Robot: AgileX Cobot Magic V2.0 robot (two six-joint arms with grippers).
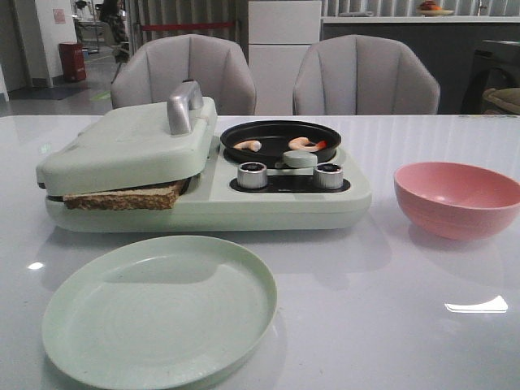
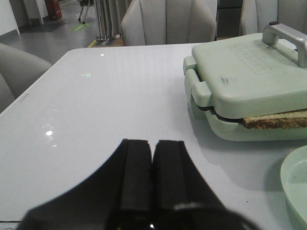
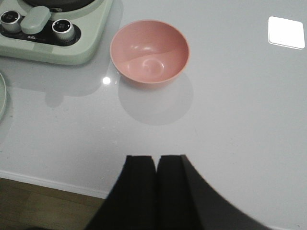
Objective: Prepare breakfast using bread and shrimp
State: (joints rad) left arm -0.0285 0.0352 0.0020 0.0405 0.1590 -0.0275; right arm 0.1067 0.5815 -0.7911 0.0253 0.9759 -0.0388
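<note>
Front view: your bread [image 1: 122,199] sits clamped in the breakfast maker [image 1: 203,175] under the closed lid [image 1: 130,146], crust edge poking out the front, so it looks to be toasting. Shrimp [image 1: 248,145] lie in the small black pan [image 1: 280,140] on the right half, two pale curls apart from each other, probably cooking too. Green plate [image 1: 158,309] waits bare in front, likely for serving; pink bowl [image 1: 457,197] stands empty to the right. Your left gripper [image 2: 153,177] and right gripper [image 3: 157,191] both hang off the appliance, fingers pressed together, holding nothing. You'd likely go for the lid handle [image 1: 184,106] next.
</note>
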